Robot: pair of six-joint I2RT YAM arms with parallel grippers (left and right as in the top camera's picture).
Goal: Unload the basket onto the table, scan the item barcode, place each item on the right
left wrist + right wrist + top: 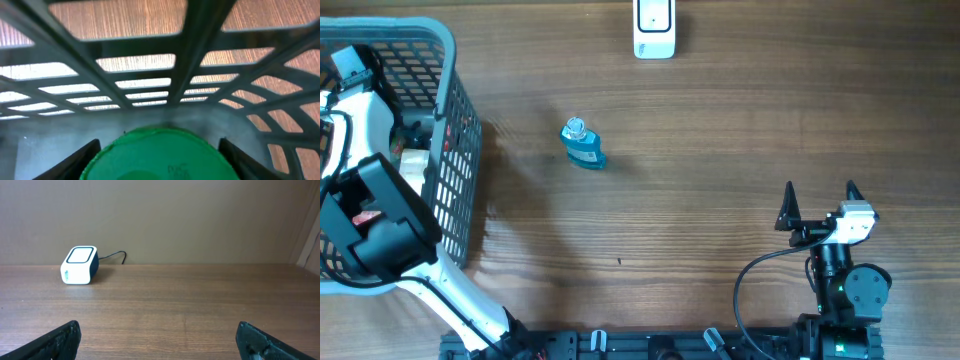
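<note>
**A:** The left gripper (159, 150) is down inside the basket (450, 60). Its two dark fingers (75, 162) stand either side of a green round top (160, 162). How wide is it?

**B:** Partway apart, enough to have the green disc between the fingers. I cannot tell whether the pads press on the disc or only sit close beside it, because the wrist view is blurred this near.

**A:** What is the green thing like?

**B:** Smooth, flat-faced and circular, with a faint marking near its lower edge (too soft to read). Only the top shows, and the body beneath is hidden. That item sits in the basket, at the left end of the surface (720, 150).

**A:** And the basket?

**B:** Grey plastic lattice with long slots between thick ribs. Brown wood grain shows through the gaps.

**A:** The right gripper (819, 192)?

**B:** Released, with its pointed black fingers spread wide and nothing between them. It is over the near right part of the surface.

**A:** Anything else out there?

**B:** The scanner (654, 28) is at the far edge. It is a white box with rounded corners, a dark side and a pale square face, and a thin black cable (112, 256) trails behind it. A small blue bottle (583, 145) of translucent plastic with a clear cap is on the wood to the right of the basket, well apart from both grippers. I cannot tell whether it stands or lies.
</note>
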